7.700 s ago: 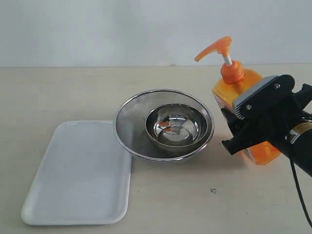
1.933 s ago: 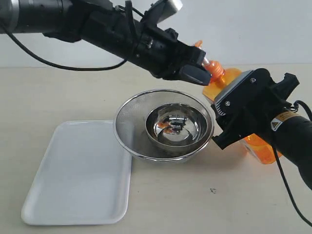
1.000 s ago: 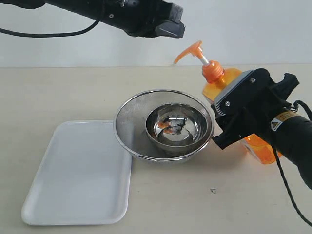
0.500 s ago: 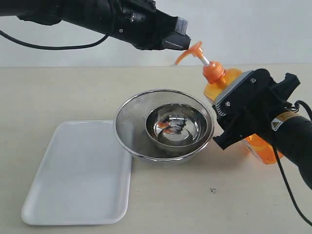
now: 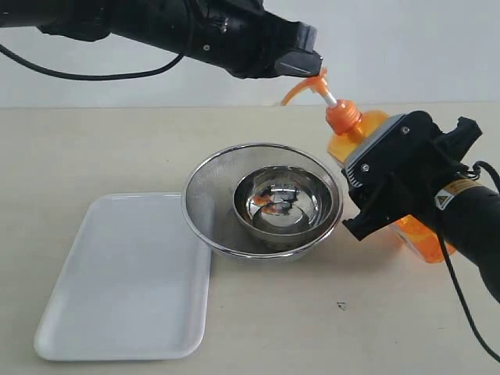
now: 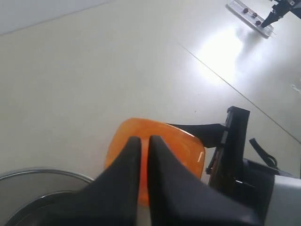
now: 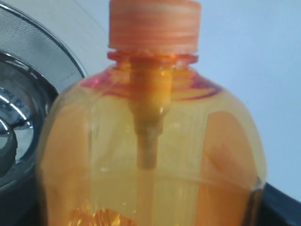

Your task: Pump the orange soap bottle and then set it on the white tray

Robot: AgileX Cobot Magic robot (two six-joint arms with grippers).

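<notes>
**Closed left fingers at the pump head of a bottle held by the right fingers**

The mesh strainer (image 5: 212, 195) stands in the middle of the pale surface (image 5: 94, 148) and serves as the landmark. A smaller steel bowl (image 5: 291, 209) sits inside it, with a small orange patch at its bottom.

The orange soap bottle (image 5: 367, 134) is just to the right of the strainer. It is tilted, so that its neck and pump head (image 5: 306, 84) lean toward the strainer. The white stem below the pump head is extended. The bottle is off the white tray (image 5: 125, 277), which lies flat on the opposite, left side of the strainer with its far right corner tucked under the strainer's rim.

The right gripper (image 5: 379, 183) reaches in from the side away from the strainer. Its fingers stand apart around the bottle's body and hold it. The right wrist view shows the bottle (image 7: 150, 155) close up, with its cap, dip tube and liquid.

The left gripper (image 5: 303, 61) reaches in above the strainer's far side. Its fingers are pressed together with nothing between them, and their tip meets the top of the pump head. The left wrist view shows the left gripper (image 6: 145, 141) directly over the bottle (image 6: 176, 143). Whether the bottle's base rests on the surface cannot be told.
</notes>
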